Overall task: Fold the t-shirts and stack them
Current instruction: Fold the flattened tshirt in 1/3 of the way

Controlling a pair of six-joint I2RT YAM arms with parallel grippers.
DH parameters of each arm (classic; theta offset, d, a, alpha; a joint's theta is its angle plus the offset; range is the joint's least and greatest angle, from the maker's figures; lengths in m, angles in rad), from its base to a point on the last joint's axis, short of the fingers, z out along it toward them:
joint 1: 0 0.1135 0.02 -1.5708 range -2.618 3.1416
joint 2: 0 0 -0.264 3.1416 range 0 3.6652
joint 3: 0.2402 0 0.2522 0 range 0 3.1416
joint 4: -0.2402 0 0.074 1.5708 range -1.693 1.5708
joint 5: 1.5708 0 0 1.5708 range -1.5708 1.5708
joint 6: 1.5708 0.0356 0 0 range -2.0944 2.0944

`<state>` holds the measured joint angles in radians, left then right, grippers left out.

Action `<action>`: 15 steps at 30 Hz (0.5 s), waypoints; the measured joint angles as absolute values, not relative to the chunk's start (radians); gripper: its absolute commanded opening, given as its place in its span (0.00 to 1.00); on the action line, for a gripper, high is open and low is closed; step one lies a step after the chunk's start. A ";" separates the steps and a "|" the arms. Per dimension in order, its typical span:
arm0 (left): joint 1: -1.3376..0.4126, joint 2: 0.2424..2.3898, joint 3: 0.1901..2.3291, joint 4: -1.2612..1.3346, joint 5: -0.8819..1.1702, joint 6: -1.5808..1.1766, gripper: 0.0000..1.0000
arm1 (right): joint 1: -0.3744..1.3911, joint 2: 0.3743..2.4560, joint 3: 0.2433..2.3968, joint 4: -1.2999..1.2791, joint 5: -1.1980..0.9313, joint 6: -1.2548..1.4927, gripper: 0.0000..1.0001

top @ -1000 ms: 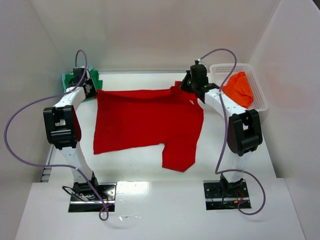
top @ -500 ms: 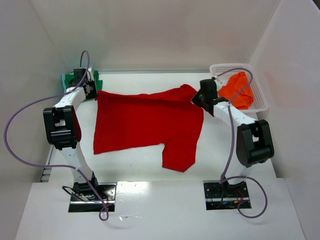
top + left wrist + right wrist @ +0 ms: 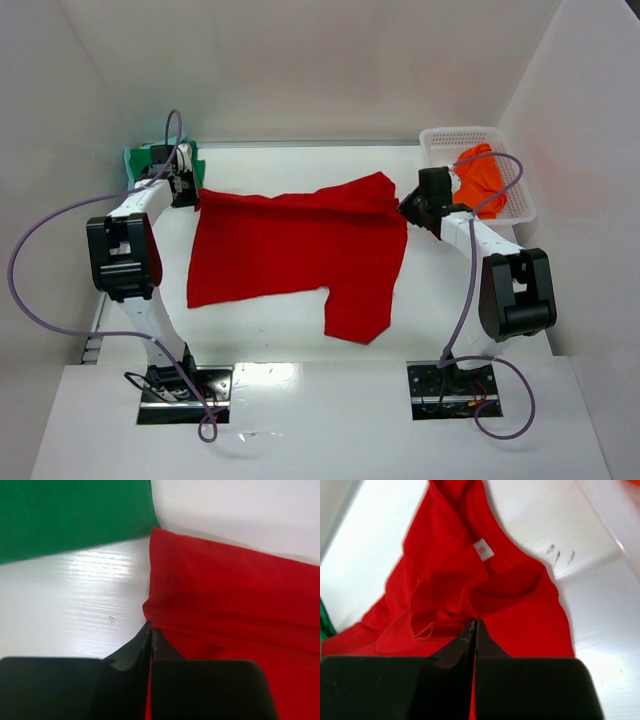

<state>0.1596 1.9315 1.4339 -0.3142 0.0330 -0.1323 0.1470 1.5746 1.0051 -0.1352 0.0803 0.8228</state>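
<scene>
A bright red t-shirt (image 3: 290,250) lies spread across the middle of the table, one sleeve pointing toward the near edge. My left gripper (image 3: 187,190) is shut on its far left corner; in the left wrist view the closed tips (image 3: 151,628) pinch the red hem (image 3: 225,605). My right gripper (image 3: 410,208) is shut on the far right edge, where the cloth rises in a fold. The right wrist view has the tips (image 3: 475,623) biting bunched red cloth below the white neck label (image 3: 483,549). A green t-shirt (image 3: 140,158) lies folded at the back left. An orange t-shirt (image 3: 482,180) sits in the basket.
The white lattice basket (image 3: 510,150) stands at the back right, close to my right arm. White walls close in the table on the left, back and right. The green t-shirt (image 3: 75,515) lies just beyond the left gripper. Purple cables loop off both arms.
My right gripper has moved right and toward the near side, dragging the red shirt's far right edge with it and lifting a fold. The left gripper has held its corner almost still.
</scene>
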 measured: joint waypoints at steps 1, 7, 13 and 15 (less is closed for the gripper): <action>0.160 1.928 1.426 -0.314 0.033 -0.134 0.00 | 0.147 1.581 0.996 -0.135 0.071 0.825 0.00; 0.160 1.902 1.377 -0.324 0.032 -0.154 0.00 | 0.149 1.589 0.950 -0.134 0.050 0.835 0.00; 0.160 1.887 1.337 -0.327 0.033 -0.211 0.00 | 0.150 1.592 0.901 -0.136 0.037 0.846 0.00; 0.160 1.887 1.323 -0.332 0.033 -0.228 0.00 | 0.150 1.600 0.900 -0.135 0.037 0.848 0.00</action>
